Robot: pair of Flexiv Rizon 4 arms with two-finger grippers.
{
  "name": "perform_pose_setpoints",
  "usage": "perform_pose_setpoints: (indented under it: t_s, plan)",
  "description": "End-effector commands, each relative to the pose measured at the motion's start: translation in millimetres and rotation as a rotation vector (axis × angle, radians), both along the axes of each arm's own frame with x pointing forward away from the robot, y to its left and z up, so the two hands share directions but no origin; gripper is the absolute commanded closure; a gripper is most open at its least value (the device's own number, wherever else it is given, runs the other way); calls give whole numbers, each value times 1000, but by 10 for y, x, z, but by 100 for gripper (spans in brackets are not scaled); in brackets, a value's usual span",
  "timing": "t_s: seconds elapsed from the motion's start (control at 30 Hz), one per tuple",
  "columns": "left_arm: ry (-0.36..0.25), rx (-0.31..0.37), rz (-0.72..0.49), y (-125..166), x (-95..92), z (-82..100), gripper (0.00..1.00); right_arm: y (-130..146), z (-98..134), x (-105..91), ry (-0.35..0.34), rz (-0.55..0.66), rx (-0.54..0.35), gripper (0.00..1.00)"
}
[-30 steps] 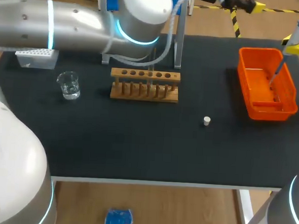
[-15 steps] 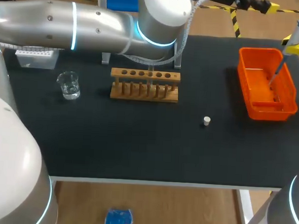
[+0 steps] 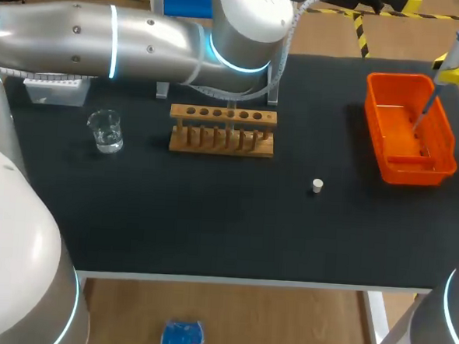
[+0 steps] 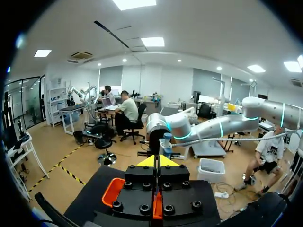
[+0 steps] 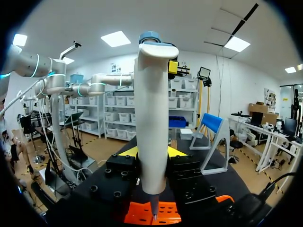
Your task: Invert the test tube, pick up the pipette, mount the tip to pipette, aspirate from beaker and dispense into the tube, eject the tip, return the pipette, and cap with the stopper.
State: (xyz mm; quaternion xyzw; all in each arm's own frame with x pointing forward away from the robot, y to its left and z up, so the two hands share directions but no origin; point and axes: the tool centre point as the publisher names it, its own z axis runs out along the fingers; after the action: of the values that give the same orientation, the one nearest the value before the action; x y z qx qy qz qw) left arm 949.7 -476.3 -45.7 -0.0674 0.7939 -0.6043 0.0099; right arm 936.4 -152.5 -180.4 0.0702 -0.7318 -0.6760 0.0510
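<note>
My right gripper holds the white pipette with the blue top above the orange bin, the tip end pointing down into it. In the right wrist view the pipette stands upright between the fingers of that gripper, over the bin. My left gripper is high beyond the table's far edge; its yellow tips meet with nothing between them. The wooden tube rack, the beaker and the white stopper are on the black table.
A tip box sits at the far left behind the beaker. A grey stand rises behind the rack, partly hidden by my left arm, which spans the table's back. The orange bin also shows below my left gripper.
My left gripper has shut from wide open, and the left arm has swung right and farther back. The right arm and pipette have not moved.
</note>
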Motion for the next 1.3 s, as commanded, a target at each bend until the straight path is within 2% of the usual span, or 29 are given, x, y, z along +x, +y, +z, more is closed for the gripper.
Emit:
perform_pose_setpoints:
  t_s: [0.03, 0.37, 0.57, 0.8, 1.0, 1.3]
  plan:
    - [0, -2, 0, -4, 2, -1, 100, -17, 0, 15, 0, 5, 0, 100]
    - [-16, -26, 24, -189, -86, -4, 100, -17, 0, 15, 0, 5, 0, 100]
    - [-34, -67, 2, -404, -114, 10, 100, -17, 0, 15, 0, 5, 0, 100]
    - [-38, -128, 5, -606, -151, -73, 100, -17, 0, 15, 0, 5, 0, 100]
    - [-50, -183, 6, -687, -163, -107, 100, -17, 0, 15, 0, 5, 0, 100]
    - [-65, -217, -14, -786, -163, -110, 100, -17, 0, 15, 0, 5, 0, 100]
